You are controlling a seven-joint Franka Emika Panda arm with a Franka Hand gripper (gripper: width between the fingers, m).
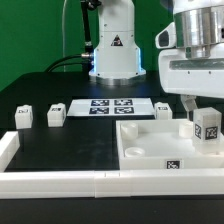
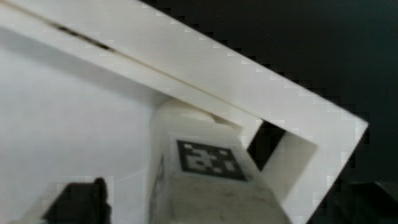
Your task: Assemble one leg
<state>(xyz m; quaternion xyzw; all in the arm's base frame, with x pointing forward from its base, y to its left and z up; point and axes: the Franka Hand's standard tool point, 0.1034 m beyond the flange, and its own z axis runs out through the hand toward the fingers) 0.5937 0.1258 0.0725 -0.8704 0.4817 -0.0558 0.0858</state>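
Note:
My gripper [image 1: 203,116] is open at a leg [image 1: 207,127], a small white block with a black-and-white tag, at the near right corner of the white recessed tabletop [image 1: 140,152]. In the wrist view the leg [image 2: 217,170] runs between my dark fingers [image 2: 79,200], with the tabletop's raised rim [image 2: 267,98] just beyond it. I cannot tell whether the leg touches the tabletop. Three more legs stand on the black table: two at the exterior view's left [image 1: 24,117] [image 1: 56,115] and one [image 1: 163,110] behind the tabletop.
The marker board [image 1: 110,106] lies at the back middle of the table. The robot's base [image 1: 114,55] stands behind it. A white raised border [image 1: 60,182] runs along the table's near edge and left side.

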